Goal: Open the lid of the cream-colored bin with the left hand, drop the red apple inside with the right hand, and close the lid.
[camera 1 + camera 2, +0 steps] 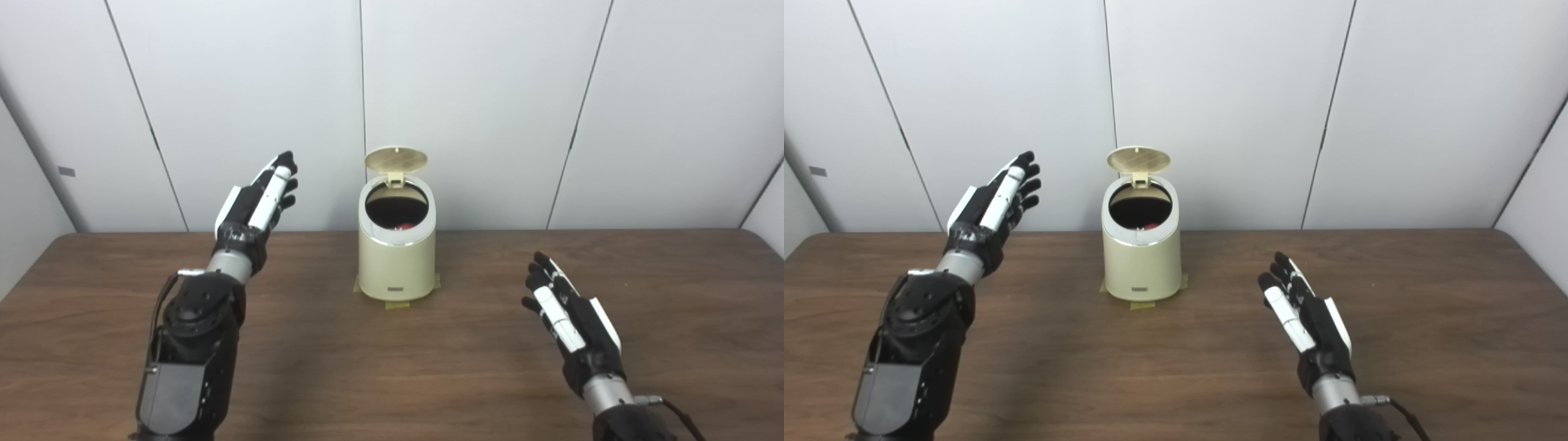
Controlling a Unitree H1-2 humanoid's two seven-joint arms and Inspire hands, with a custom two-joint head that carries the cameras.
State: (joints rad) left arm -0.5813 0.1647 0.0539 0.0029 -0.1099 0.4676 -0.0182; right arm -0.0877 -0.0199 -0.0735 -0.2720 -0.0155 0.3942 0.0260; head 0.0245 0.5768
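Right hand (566, 315) at 4 o'clock and left hand (260, 199) at 9 o'clock of the cream-colored bin (397, 257) both spread, empty; red apple (405, 226) already inside, lid (396, 160) upright at 12 o'clock: risk—a sideways left-hand swipe shoves the bin off its tape.

Glossy plastic bin (396, 263), matt wood-grain table (392, 367)

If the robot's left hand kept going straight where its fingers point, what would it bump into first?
Probably the white wall. The left hand is open and raised, pointing up and away, to the left of the cream bin and its raised lid, so it looks likely to miss both, though depth is hard to judge.
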